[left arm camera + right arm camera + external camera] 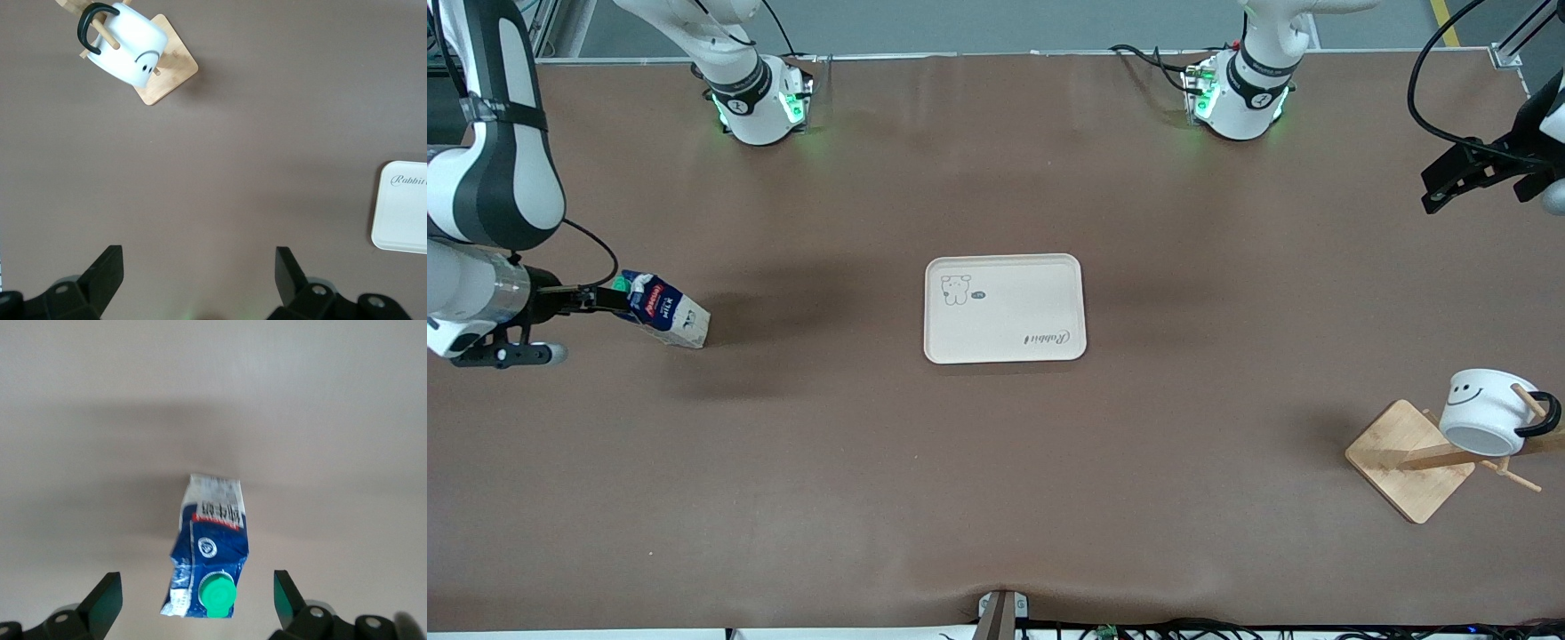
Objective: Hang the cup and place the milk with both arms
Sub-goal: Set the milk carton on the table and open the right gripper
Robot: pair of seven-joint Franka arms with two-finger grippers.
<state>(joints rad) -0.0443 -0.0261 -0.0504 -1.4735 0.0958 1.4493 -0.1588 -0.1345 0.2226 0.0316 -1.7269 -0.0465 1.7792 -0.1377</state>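
Milk [665,310] stands upright at frame's left edge, cap end toward the right gripper [605,299], whose fingers straddle it wide and unclosed; cup [1489,413] hangs lower right, left gripper [1436,188] wide, waiting.
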